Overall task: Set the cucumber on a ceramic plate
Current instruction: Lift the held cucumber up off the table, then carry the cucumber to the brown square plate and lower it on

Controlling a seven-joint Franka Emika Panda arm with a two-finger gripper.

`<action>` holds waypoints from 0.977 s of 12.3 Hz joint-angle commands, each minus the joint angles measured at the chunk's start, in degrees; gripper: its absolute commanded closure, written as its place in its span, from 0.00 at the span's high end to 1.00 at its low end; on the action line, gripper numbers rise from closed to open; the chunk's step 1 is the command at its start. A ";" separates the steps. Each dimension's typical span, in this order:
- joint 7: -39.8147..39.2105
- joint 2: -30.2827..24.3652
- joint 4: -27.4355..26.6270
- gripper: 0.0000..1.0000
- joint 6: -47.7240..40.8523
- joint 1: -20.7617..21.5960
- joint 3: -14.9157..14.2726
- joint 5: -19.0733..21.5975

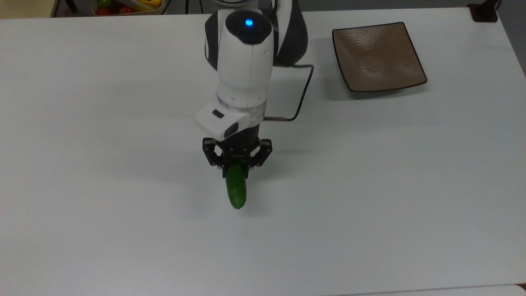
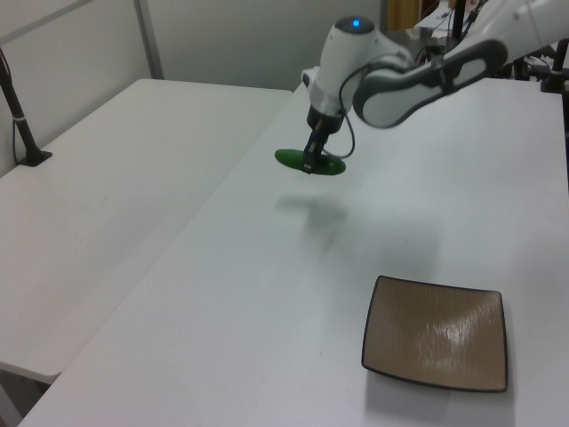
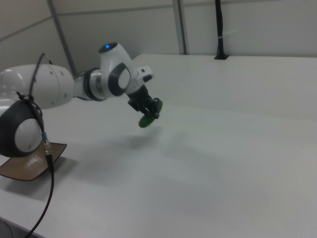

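Reading the top view from its left, we first cross a wide stretch of bare white worktop (image 1: 102,164), with a tray of coloured produce (image 1: 127,6) just past its far edge at the upper left. Near the middle we meet the arm (image 1: 246,61), white with dark joints and a blue light on its cap, reaching toward the top view's bottom. Below it hangs the black gripper (image 1: 236,167), its 2 fingers clamped on the cucumber (image 1: 236,190) near its middle, so that one half of the dark green body sticks out toward the top view's bottom. A dark cable (image 1: 302,98) loops beside the wrist. Farther right, well apart from the gripper, sits the ceramic plate (image 1: 378,55), square and brown with a thin dark rim, bare on the worktop near the top view's upper right. In the left view we see the cucumber (image 2: 309,163) held roughly level above the worktop, with a soft shadow (image 2: 311,213) lying separately beneath it, and the ceramic plate (image 2: 437,333) at the lower right. In the right view the ceramic plate (image 3: 29,166) lies at the far left behind the arm's base, and the gripper (image 3: 148,110) carries the cucumber (image 3: 146,120) clear of the surface.
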 commanded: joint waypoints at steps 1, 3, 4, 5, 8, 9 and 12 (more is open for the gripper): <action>1.43 -9.83 -5.61 0.00 -7.87 3.46 0.43 6.09; 5.02 -14.92 -7.28 0.00 -13.23 5.76 1.21 7.08; 6.17 -17.21 -7.98 0.00 -16.82 5.94 2.79 7.08; 6.53 -19.50 -8.77 0.00 -19.82 6.90 3.76 7.26; 13.01 -25.21 -13.94 0.00 -21.61 9.10 7.44 8.49; 14.78 -27.15 -16.40 0.00 -21.61 10.41 8.59 8.49; 19.26 -28.40 -20.12 0.00 -21.69 17.26 8.87 8.49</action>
